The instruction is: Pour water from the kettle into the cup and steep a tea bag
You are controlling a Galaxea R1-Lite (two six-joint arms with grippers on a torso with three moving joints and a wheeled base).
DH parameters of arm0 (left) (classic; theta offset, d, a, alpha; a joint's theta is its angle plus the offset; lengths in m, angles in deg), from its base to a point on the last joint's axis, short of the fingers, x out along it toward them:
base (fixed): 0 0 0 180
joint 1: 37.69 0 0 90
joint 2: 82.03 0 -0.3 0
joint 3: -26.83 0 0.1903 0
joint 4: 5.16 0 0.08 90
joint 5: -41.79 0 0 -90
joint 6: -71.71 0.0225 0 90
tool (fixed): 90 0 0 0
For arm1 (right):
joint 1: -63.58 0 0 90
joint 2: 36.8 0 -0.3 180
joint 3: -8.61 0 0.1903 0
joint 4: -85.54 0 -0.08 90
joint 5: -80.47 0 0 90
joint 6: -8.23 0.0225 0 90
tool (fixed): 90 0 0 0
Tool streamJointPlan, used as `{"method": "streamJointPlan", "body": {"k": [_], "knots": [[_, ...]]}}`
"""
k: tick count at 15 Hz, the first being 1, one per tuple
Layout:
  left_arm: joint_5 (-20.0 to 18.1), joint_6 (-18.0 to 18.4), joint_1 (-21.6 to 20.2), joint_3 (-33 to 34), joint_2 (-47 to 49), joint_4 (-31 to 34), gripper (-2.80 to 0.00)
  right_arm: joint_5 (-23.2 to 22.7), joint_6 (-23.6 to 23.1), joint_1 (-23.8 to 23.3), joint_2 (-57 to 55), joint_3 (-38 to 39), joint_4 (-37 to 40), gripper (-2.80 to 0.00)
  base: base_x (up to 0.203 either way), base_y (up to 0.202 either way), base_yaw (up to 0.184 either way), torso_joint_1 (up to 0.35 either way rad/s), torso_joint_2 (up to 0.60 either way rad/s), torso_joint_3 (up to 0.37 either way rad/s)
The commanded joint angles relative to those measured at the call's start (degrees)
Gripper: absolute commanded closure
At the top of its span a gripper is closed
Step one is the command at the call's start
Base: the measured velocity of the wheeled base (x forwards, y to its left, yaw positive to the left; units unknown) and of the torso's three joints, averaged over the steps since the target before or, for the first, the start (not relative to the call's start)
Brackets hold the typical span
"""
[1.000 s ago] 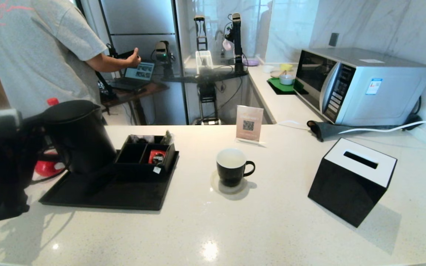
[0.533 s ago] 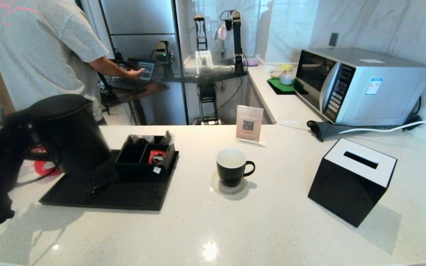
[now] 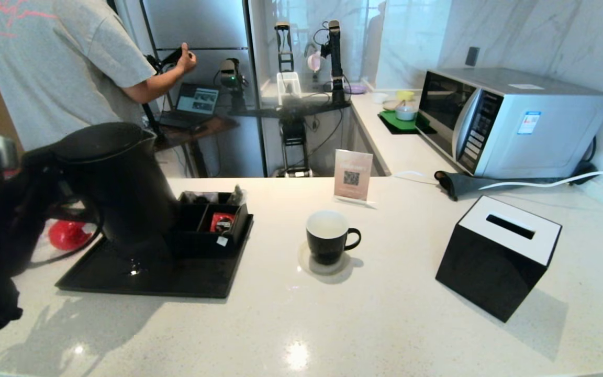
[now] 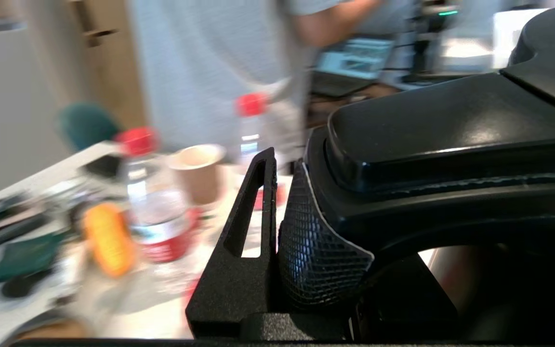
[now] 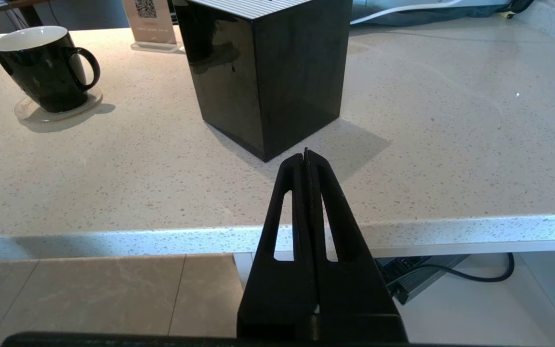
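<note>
Head view: kettle [image 3: 118, 183] lifted clear above black tray [image 3: 186, 283], tilted, held at its handle by left gripper [image 3: 45, 180]. Cup [image 3: 327, 235] on a coaster on the worktop [image 3: 333, 324], well apart.
Left wrist: jaws clamped on the kettle handle.
Right wrist: right gripper [image 5: 306, 156] in front of worktop edge, jaws pressed together, empty.

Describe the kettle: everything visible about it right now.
The kettle is a matte black cylinder with a flat black lid and a big loop handle, which looks like plastic. The left hand is clamped on that handle, one meshed pad pressing its side. The kettle hangs slightly tilted above the black tray, apparently lifted clear of it, beside the compartment box. Lid closed; no water pouring. The cup stands apart to its right.
</note>
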Motion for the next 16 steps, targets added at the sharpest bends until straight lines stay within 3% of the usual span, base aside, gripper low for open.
{"method": "streamJointPlan", "body": {"k": [1, 16], "knots": [[0.12, -0.05, 3.69, 0.97, -2.31, -2.74, 0.00, 0.02, 0.01, 0.04, 0.00, 0.00, -0.07, 0.00, 0.000, 0.000, 0.000, 0.000, 0.00, 0.000], [0.81, -0.73, 27.48, 3.02, -8.94, 2.65, 0.00, 0.02, 0.01, 0.04, 0.00, 0.00, -0.05, 0.00, 0.000, 0.000, 0.000, 0.000, 0.00, 0.000]]}}
